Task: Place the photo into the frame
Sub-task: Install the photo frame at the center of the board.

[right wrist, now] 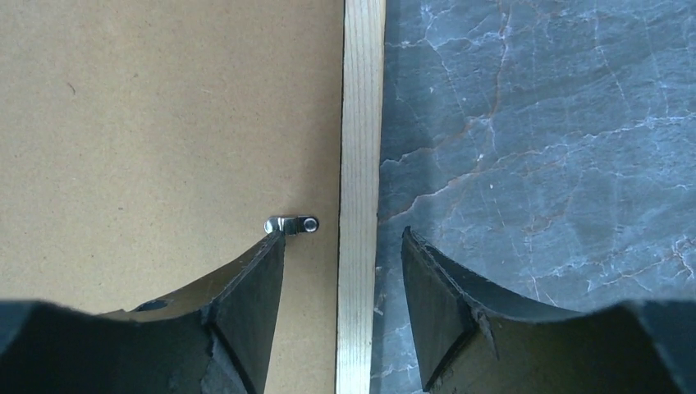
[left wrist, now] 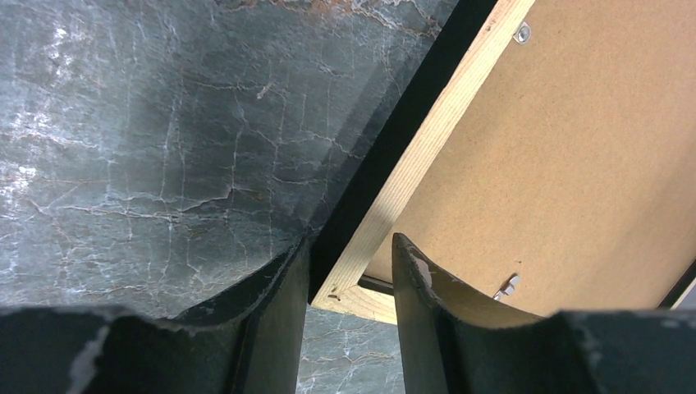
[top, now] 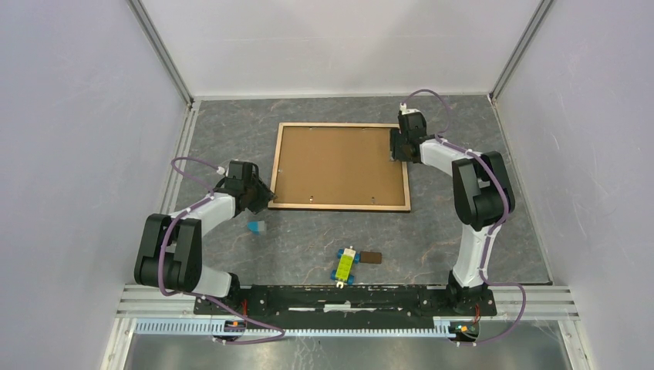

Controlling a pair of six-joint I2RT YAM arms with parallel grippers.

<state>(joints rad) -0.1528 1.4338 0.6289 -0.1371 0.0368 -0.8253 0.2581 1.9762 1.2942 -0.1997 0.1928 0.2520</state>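
Both arms are white and black with looping purple cables, each gripper (left wrist: 345, 304) having dark, chipped fingers (right wrist: 246, 316).

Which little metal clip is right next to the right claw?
The small silver metal clip beside the tan wooden frame, touching the right claw's left finger; others sit elsewhere.

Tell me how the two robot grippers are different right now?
The left gripper straddles the frame's near left corner; the right gripper straddles its right rail, farther back. A metal clip sits beside the right gripper's finger; none touches the left's. Both are open around light wood.

photo unseen, frame (left wrist: 386, 205) corner in view
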